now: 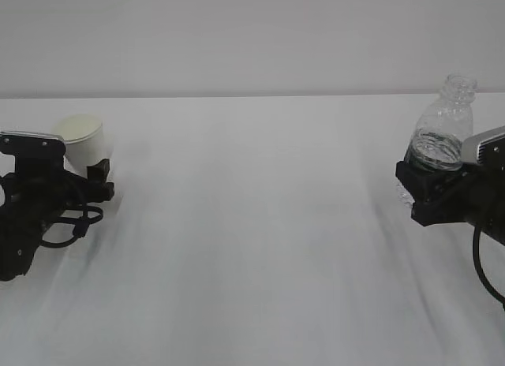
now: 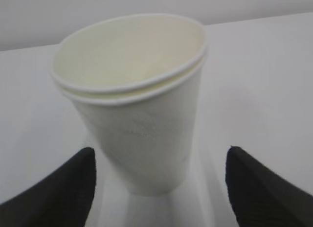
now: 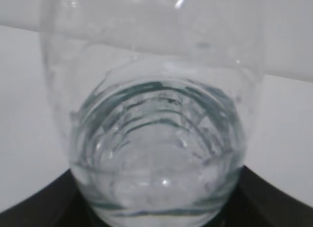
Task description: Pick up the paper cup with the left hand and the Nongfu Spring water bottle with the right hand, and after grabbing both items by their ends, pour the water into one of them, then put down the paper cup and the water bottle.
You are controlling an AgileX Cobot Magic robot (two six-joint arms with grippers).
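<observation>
Two hands are far apart over the white surface (image 1: 252,248). The left hand (image 2: 159,188) has its fingers spread either side of the paper cup (image 2: 134,104) without touching it, and the cup leans, so closing off-centre could tip it. The right hand (image 1: 430,194) is clamped on the lower body of the uncapped bottle (image 1: 443,129); water (image 3: 156,153) sits low inside, and squeezing could spill it.

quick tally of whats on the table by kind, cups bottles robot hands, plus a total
paper cup: 1 (the left wrist view shows a doubled rim, so it may be two nested; cannot tell)
water bottle: 1
robot hands: 2, the left hand and the right hand
total: 4
</observation>
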